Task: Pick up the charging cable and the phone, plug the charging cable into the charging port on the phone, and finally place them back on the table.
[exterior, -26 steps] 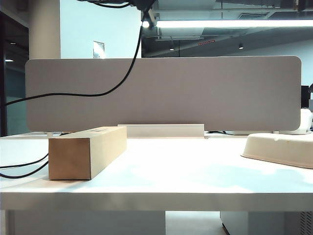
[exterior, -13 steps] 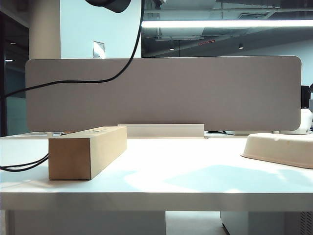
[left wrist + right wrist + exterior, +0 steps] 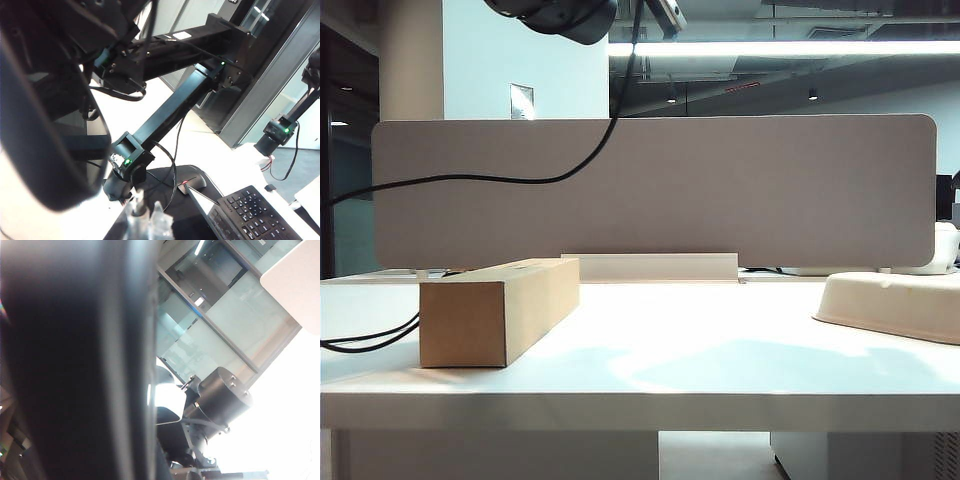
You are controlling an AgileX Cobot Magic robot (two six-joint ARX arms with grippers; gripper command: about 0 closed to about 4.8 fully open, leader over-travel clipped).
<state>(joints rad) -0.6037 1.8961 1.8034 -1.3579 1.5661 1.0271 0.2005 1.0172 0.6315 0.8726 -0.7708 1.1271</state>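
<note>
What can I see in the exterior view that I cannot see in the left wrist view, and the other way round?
Only the exterior view shows the long brown cardboard box, the grey fabric divider panel, the cream shallow tray at the right, and the wide white table.

Only the left wrist view shows a black computer keyboard, a grey computer mouse and a long black robot arm with green lights.

Both share a thin black cable. Neither view shows either gripper's jaws clearly, and neither clearly shows the phone.
</note>
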